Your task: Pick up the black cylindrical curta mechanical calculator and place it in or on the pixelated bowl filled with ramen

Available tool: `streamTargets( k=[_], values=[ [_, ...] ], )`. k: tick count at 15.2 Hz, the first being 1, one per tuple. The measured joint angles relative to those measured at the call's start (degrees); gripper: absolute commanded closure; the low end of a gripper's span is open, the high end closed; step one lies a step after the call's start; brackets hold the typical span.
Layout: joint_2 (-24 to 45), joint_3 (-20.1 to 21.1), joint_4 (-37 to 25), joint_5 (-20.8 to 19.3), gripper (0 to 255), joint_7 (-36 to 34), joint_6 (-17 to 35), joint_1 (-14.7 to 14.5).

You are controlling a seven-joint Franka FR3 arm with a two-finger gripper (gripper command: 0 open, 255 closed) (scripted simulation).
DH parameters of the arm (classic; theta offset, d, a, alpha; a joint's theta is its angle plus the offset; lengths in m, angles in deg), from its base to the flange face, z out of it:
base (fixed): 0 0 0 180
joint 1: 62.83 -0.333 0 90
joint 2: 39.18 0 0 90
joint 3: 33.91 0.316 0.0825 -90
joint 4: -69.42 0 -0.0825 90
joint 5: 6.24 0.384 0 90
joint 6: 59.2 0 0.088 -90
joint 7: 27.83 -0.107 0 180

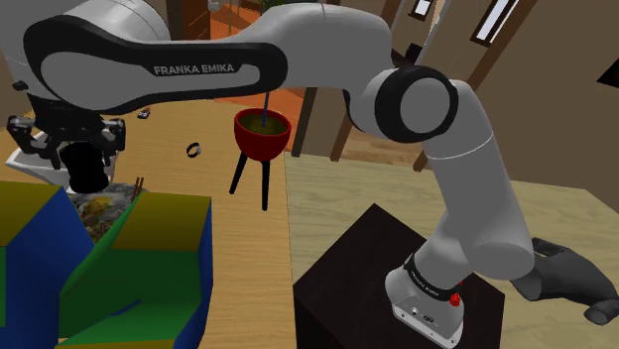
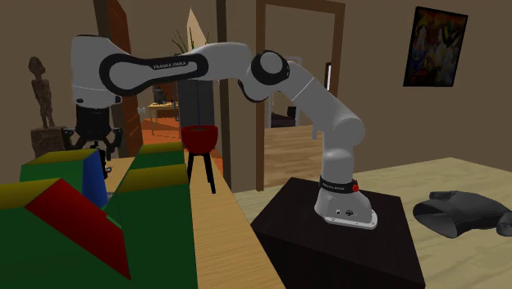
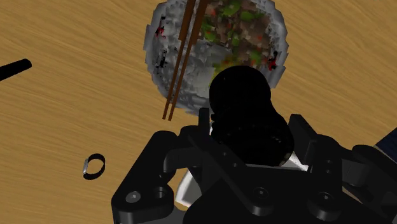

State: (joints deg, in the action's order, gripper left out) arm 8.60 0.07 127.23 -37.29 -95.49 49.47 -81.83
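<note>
Black calculator (image 3: 245, 108), grey pixelated bowl (image 3: 154, 63), brown chopsticks (image 3: 180, 63).

The shoulder camera sits close beside the stand (image 1: 377, 288), a little behind and above it, looking down across the wooden table (image 1: 169, 169). The arm (image 1: 198, 64) looms large along its top. The second exterior camera stands lower and further back, off the table's near end, looking along its long edge toward a doorway (image 2: 299, 90). Both take in the stand, the arm, the red pot (image 2: 199, 136) near that edge and the coloured box (image 2: 156, 213). The wrist camera looks almost straight down, close over the table. It shares the ramen bowl (image 3: 156, 63) and a small ring (image 3: 94, 167) with the shoulder view.
</note>
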Motion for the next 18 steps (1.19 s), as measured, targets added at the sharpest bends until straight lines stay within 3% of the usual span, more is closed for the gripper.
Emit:
streamTargets(
  k=[12, 18],
  values=[
    [2.03, -1.00, 6.10, -1.53, 255, -1.91, 7.49, 1.20],
    [2.30, -1.10, 6.35, -1.68, 255, -2.14, 7.97, 1.11]
  ],
)
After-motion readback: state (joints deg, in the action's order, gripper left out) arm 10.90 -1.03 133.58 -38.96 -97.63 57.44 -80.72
